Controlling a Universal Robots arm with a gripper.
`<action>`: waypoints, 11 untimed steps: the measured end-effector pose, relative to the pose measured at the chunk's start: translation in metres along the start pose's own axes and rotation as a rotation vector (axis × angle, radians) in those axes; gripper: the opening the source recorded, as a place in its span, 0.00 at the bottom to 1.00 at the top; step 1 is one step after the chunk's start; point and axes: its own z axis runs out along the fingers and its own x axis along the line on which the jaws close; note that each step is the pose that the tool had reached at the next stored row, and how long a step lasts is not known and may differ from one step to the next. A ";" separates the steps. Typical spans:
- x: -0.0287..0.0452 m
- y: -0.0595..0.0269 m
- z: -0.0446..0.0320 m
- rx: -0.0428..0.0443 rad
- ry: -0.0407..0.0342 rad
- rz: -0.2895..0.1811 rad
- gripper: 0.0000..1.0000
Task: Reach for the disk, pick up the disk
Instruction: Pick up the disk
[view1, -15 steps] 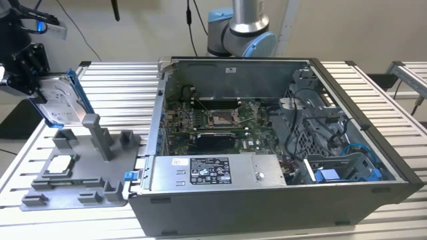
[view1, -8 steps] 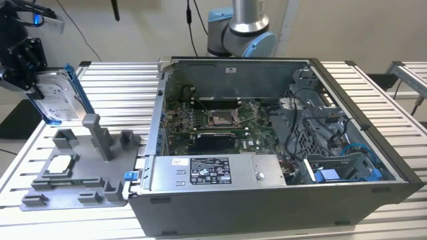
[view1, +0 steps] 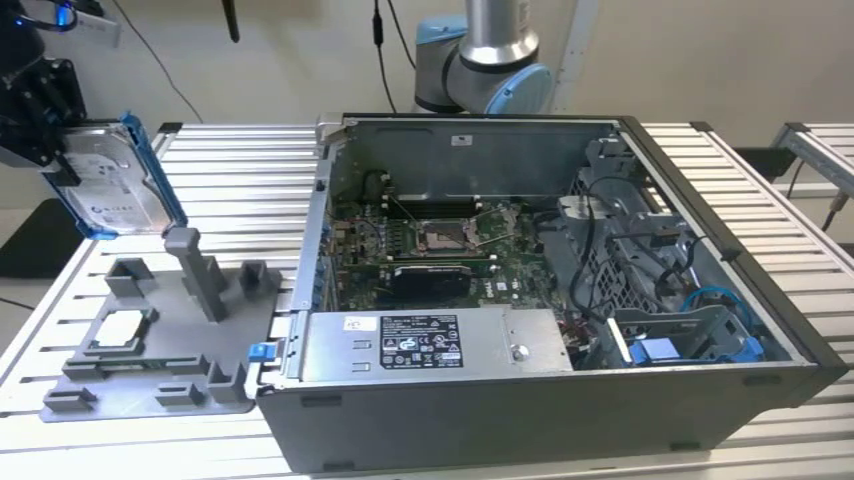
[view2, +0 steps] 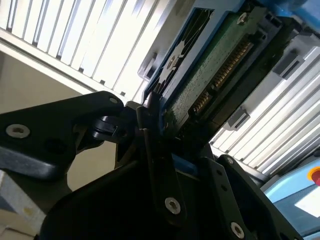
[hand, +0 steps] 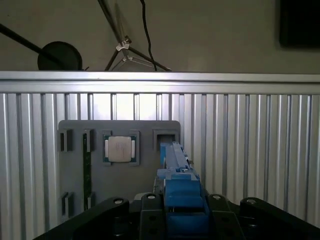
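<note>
In the exterior view the disk (view1: 114, 190), a silver-grey drive with a white label in a bright blue bracket, hangs on edge at that view's far left. It is clear of the grey fixture (view1: 147, 350) below it. My gripper (view1: 56, 150) is shut on the disk's upper edge. The second wrist view shows the disk's green circuit-board side (view2: 215, 75) clamped between the black fingers (view2: 150, 125). The first wrist view shows the disk's blue bracket edge (hand: 176, 165) running out from my gripper (hand: 182, 205) over the fixture (hand: 80, 175).
The fixture carries a small square silver chip (view1: 123, 325) (hand: 119, 149) and tall grey posts (view1: 200, 275). An open computer case (view1: 534, 280) takes up the middle and the exterior view's right of the slatted aluminium table (view1: 240, 180). The arm's base (view1: 481, 60) stands behind the case.
</note>
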 end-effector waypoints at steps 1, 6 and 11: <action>-0.0002 0.0000 -0.0020 0.0000 0.0000 0.000 0.00; -0.0008 0.0002 -0.0113 0.0000 0.0000 0.000 0.00; -0.0015 0.0004 -0.0200 -0.0001 0.0000 0.000 0.00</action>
